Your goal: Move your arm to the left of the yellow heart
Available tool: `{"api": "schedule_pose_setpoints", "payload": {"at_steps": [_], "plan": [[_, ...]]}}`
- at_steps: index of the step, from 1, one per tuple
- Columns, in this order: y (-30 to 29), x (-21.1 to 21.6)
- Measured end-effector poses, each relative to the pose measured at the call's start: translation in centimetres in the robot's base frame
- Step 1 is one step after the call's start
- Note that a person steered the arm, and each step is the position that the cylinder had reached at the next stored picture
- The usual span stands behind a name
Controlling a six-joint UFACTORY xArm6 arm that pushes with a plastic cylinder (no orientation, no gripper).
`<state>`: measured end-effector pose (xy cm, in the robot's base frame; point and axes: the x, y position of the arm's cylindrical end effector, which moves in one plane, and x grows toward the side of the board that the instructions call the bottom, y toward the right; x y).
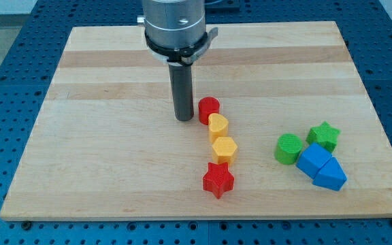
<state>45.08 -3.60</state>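
1. Landmark = yellow heart (218,126), approx. mid-board, a bit toward the view's right of centre.
2. My tip (184,119) sits on the board (101,136) just to the view's left of the heart, slightly toward the view's top of it. Small gap btwn tip & heart; not touching as far as I can tell.
3. End effector: plain dark rod, no jaws, holding nothing. Rod stands upright under a grey cylindrical mount (175,24) at the view's top.
4. Red cylinder (209,109): just above the heart, touching or nearly so. It's also just right of the tip, v. close; can't tell if they touch.
5. Yellow hexagon (224,148): directly below the heart, edges meeting.
6. Red star (218,180): below the hexagon, so furthest down from the heart in that column. The 4 blocks make a near-vertical line leaning slightly rightward as it goes down.
7. Green cylinder (289,148): well to the right of the heart, a little lower.
8. Green star (324,135): further right of the heart, beside the green cylinder.
9. Blue cube (313,161) & blue wedge (331,176): right of & lower than the heart, pressed together, just under the green pair.
10. Board rests on a blue perforated table (5,68).
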Motion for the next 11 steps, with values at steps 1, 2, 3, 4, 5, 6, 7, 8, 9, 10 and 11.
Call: {"api": "schedule_pose_setpoints", "payload": {"at_steps": [1, 2, 3, 4, 5, 6, 7, 8, 9, 10, 11], "plan": [[0.0, 0.0], [0.4, -0.3], [1.7, -0.4], [3.2, -0.5], [3.2, -1.0], [3.2, -1.0], [2.8, -1.0], [2.5, -1.0], [2.5, -1.0], [2.2, -1.2], [1.1, -1.4]]}}
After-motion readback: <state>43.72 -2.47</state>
